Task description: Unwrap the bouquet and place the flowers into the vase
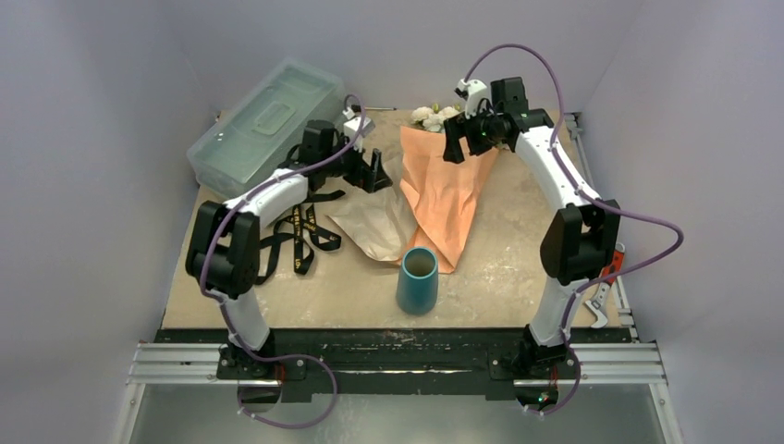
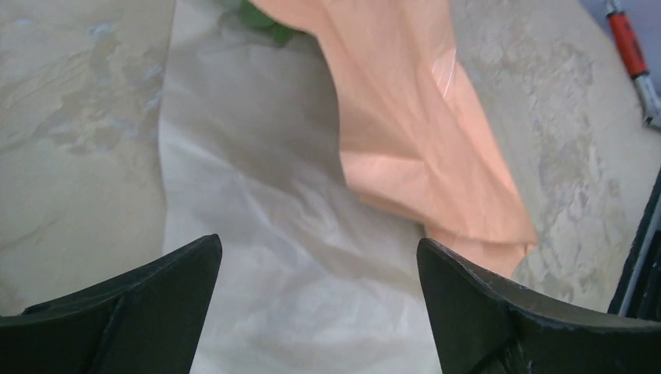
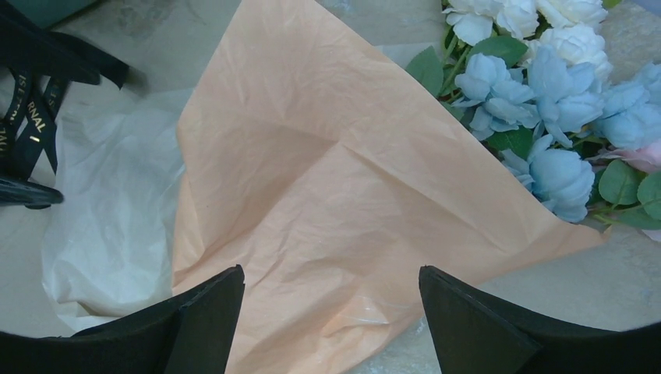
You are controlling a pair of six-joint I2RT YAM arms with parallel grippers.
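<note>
While the bouquet [image 1: 442,199] lies flat in the middle of the top picture, its orange paper [image 3: 327,195] is loose and spread out. The flowers [image 3: 546,93], white and pale blue with green leaves, stick out at its upper end. A tan paper [image 1: 374,222] lies touching its left side. The blue vase [image 1: 418,279] stands upright just below the paper's pointed end. The black ribbon [image 1: 300,231] lies at the left, apart from the bouquet. The left gripper [image 2: 316,240] hangs over the tan paper, wide apart, holding nothing. The right gripper [image 3: 329,269] hangs over the orange paper near the flowers, also wide apart, holding nothing. A clear box [image 1: 263,125] sits at the upper left.
</note>
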